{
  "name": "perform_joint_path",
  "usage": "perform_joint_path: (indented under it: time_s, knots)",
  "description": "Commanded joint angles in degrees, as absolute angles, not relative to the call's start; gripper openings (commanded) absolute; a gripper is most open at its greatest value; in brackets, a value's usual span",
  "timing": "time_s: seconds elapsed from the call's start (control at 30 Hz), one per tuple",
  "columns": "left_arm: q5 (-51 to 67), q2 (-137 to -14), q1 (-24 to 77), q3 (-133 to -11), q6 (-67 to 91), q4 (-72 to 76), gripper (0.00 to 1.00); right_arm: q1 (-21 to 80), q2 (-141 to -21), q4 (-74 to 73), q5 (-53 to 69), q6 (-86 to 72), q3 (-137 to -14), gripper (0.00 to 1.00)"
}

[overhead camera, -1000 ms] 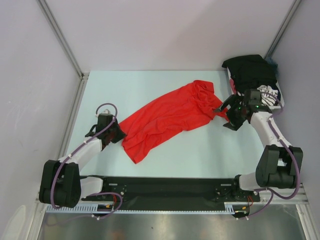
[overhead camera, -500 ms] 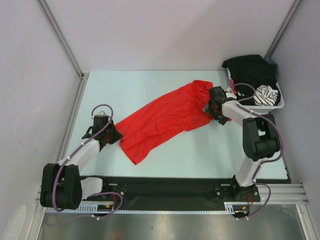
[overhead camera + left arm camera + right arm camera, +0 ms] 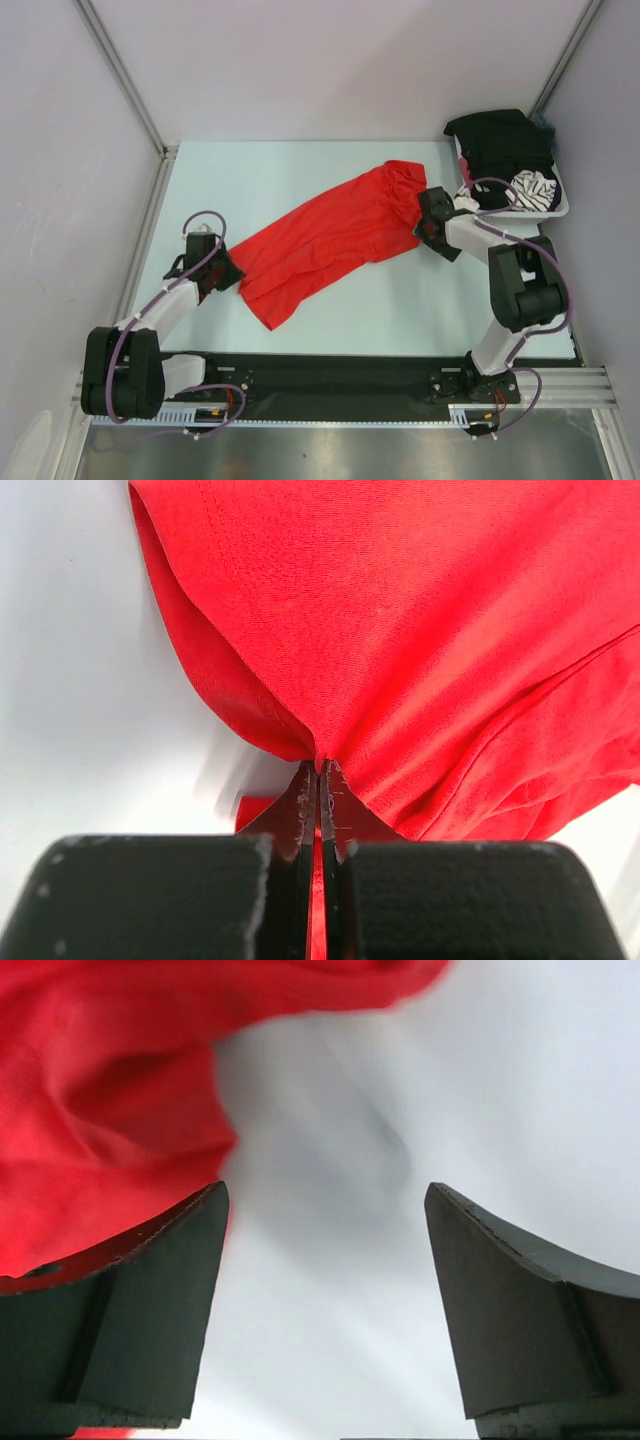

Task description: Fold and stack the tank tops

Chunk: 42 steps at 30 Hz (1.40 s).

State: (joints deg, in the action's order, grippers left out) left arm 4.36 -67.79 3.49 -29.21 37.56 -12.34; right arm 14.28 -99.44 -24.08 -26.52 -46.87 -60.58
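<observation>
The left arm is laid low across the table (image 3: 300,165). Its gripper (image 3: 228,268) is clamped on the near-left hem of the red tank top (image 3: 330,235), and the cloth is drawn to a peak between the closed fingers (image 3: 295,815). The right arm is bent sharply at the elbow. Its gripper (image 3: 427,222) is held wide apart at the garment's bunched far end, and one finger (image 3: 150,1300) appears to touch the fabric. The red tank top is spread diagonally across the table. The black tank top (image 3: 500,140) is heaped on the white basket (image 3: 556,213).
</observation>
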Motion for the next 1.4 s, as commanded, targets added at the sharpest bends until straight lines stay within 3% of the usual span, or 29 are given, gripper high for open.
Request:
perform_joint_path:
  time_s: [0.0,0.1,0.23,0.5,0.73,0.87,1.0,1.27,1.37]
  knots:
    - [5.0,-66.4,2.7,-28.6,36.2,-11.2,0.00,14.7,-93.8,-23.5,-30.5,-47.6,-56.7,0.83]
    - [5.4,-66.5,2.7,-28.6,36.4,-11.0,0.00,14.5,-92.4,-23.9,-31.6,-49.0,-53.8,0.73]
    - [5.5,-66.3,2.7,-28.5,36.3,-11.0,0.00,14.4,-95.5,-25.7,-32.3,-49.2,-56.0,0.52]
    - [5.5,-64.9,2.7,-27.3,36.6,-11.5,0.00,14.9,-112.2,-32.5,-34.8,-49.6,-73.9,0.51]
    - [9.2,-61.6,3.5,-22.9,39.6,-8.7,0.00,14.5,-132.3,-37.8,-32.5,-43.9,-99.9,0.54]
    - [9.1,-61.3,5.8,-21.6,40.5,-9.4,0.00,14.7,-143.3,-40.6,-22.4,-40.2,-121.7,0.54]
    - [9.9,-57.9,8.2,-18.6,41.6,-10.7,0.00,15.1,-150.7,-39.5,-12.4,-37.5,-134.4,0.55]
    - [8.6,-54.9,22.1,-15.9,49.2,-11.3,0.00,15.6,-155.0,-20.9,9.4,-41.1,-138.9,0.65]
    - [7.6,-56.0,28.4,-14.8,53.5,-8.9,0.00,16.5,-158.8,-21.6,10.4,-42.8,-143.9,0.66]
